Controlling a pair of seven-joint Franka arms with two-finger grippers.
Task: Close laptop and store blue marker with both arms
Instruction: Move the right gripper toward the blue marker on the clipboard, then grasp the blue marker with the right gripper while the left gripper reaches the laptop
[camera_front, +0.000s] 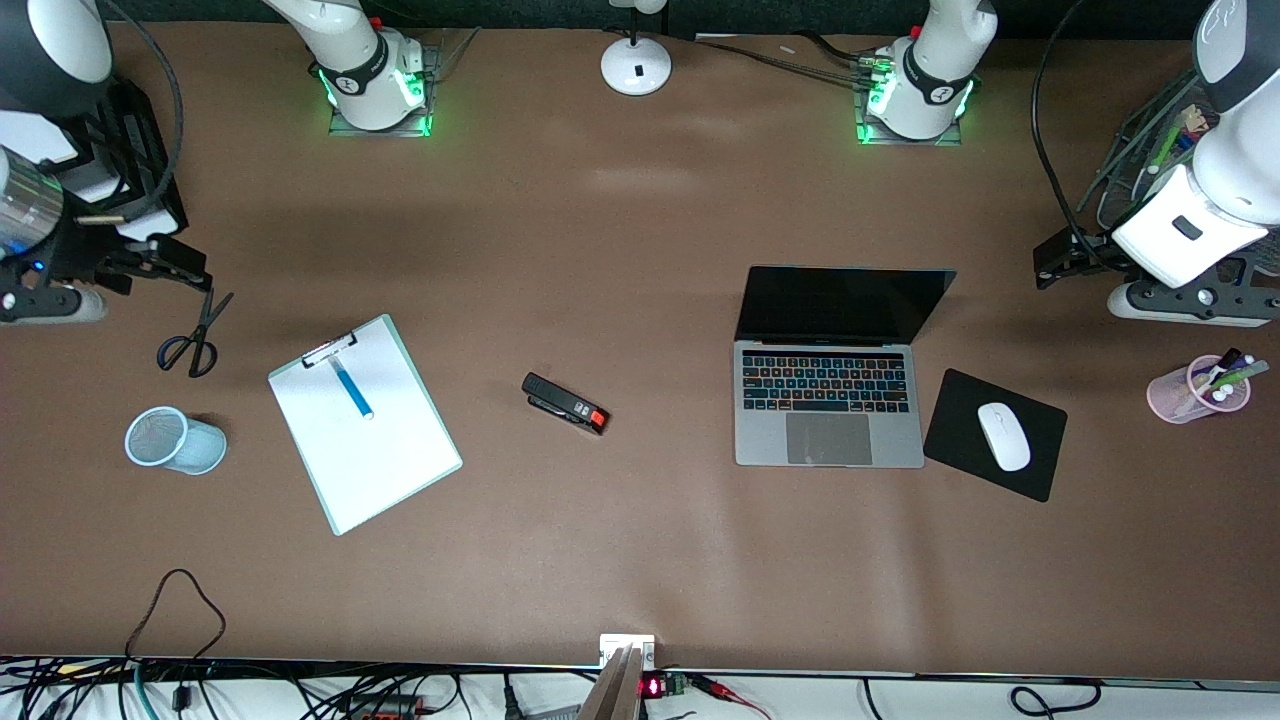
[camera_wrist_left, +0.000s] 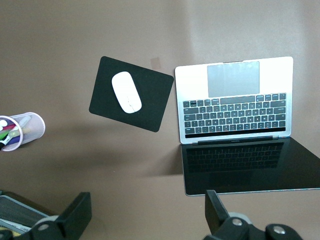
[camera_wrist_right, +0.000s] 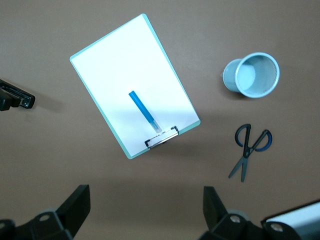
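Silver-grey laptop (camera_front: 828, 400) open near the left arm's end of the desk (camera_front: 640, 560); blue marker (camera_front: 352, 388) lies on the white clipboard (camera_front: 380, 450). Both arms raised at the desk ends — left gripper (camera_wrist_left: 145, 217) and right gripper (camera_wrist_right: 145, 210), fingers spread, holding nothing. Front and right wrist views show the marker's pale end by the clip.

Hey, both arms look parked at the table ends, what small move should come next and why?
Probably bring the left gripper, open and up near its end, toward the laptop, whose lid stands open. The right gripper, open, is high up, to one side of the blue marker on the clipboard.
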